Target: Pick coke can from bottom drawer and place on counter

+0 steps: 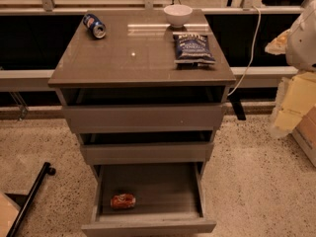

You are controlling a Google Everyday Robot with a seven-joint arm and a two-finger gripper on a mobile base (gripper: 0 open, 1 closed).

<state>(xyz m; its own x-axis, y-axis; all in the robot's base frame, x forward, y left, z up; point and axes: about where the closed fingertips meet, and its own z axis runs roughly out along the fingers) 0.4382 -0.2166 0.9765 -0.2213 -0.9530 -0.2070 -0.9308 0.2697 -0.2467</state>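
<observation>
**Now: coke can lies in the open bottom drawer, desk top not yet reached**

Down below the desk's front edge, the bottom drawer is pulled well out, its tray open to view. The coke can lies on its side on the tray floor, toward the front-left corner of the drawer, close to the front wall and apart from the left wall. Nothing touches it.

Above it, the middle drawer and the top drawer each stand a little way out, less than the bottom one.

On the desk, a blue can lies on its side near the back-left corner. A white bowl stands upright at the back edge, right of the middle. A dark chip bag lies flat just in front of the bowl, near the right edge. A white cable hangs past the right edge.

The claw shows as yellowish fingers by a pale rounded wrist beyond the desk's right edge, well apart from the coke can; whether it is wide or narrow cannot be told.
</observation>
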